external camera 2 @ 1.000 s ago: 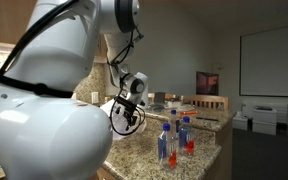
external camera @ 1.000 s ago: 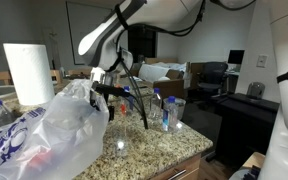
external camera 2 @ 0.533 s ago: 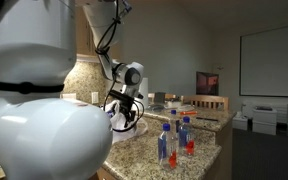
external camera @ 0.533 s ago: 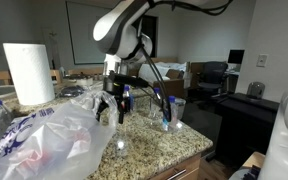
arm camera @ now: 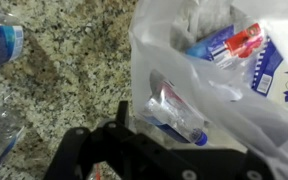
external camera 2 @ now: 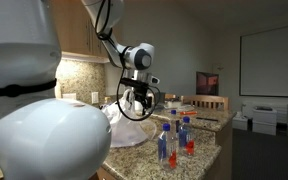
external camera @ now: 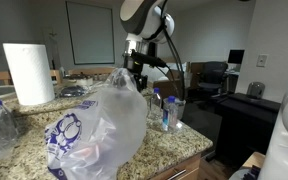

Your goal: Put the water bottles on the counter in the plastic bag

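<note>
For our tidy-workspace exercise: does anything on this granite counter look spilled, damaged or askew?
Nothing stands out: the crinkled translucent plastic bag sits open on the speckled granite counter, small blue-capped clear bottles upright beside it.

Wood cabinets (external camera 2: 74, 40), projector screen (external camera 2: 274, 60) (blank), office chair (external camera: 212, 78)

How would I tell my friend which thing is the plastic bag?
Find the speckled granite counter. On it, between the tall white paper-towel roll and the little upright water bottles, sits the plastic bag. It is the biggest, crinkliest thing there: whitish, see-through, with blue printing.
</note>
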### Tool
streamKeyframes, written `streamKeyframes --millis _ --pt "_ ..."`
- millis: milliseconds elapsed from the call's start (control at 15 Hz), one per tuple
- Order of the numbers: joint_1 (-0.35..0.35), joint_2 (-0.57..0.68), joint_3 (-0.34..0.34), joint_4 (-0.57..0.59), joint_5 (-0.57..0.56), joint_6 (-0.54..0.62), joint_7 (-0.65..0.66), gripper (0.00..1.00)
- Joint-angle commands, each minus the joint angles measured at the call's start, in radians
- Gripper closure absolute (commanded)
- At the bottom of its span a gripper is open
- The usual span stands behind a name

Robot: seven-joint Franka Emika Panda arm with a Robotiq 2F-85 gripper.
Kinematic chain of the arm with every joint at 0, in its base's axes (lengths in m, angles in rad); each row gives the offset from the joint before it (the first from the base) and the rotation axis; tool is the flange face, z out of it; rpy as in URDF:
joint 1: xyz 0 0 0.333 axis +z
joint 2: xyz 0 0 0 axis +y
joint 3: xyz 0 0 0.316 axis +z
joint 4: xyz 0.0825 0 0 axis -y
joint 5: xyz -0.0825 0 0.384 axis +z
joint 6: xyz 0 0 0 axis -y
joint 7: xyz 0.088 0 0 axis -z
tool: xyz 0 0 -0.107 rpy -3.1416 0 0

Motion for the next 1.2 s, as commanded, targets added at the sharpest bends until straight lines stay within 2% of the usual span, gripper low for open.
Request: streamKeyframes --millis 0,267,467,600,800,1133 --pt "-0.013 0.023 -0.029 0.030 0.003 -0.035 -0.088 0.00" --pt "0.003 0.101 -0.040 0.079 0.046 -0.117 -0.232 0.00" --pt "0.007 0.221 -0.014 0.164 0.003 -0.247 -0.228 0.00" --pt "0.000 0.287 -0.008 0.212 -0.033 -0.293 -0.177 0.00" --pt "-0.018 0.332 -0.032 0.246 -0.095 -0.267 -0.089 0.00" --pt "-0.044 0.335 -0.077 0.288 -0.158 -0.260 0.021 0.00"
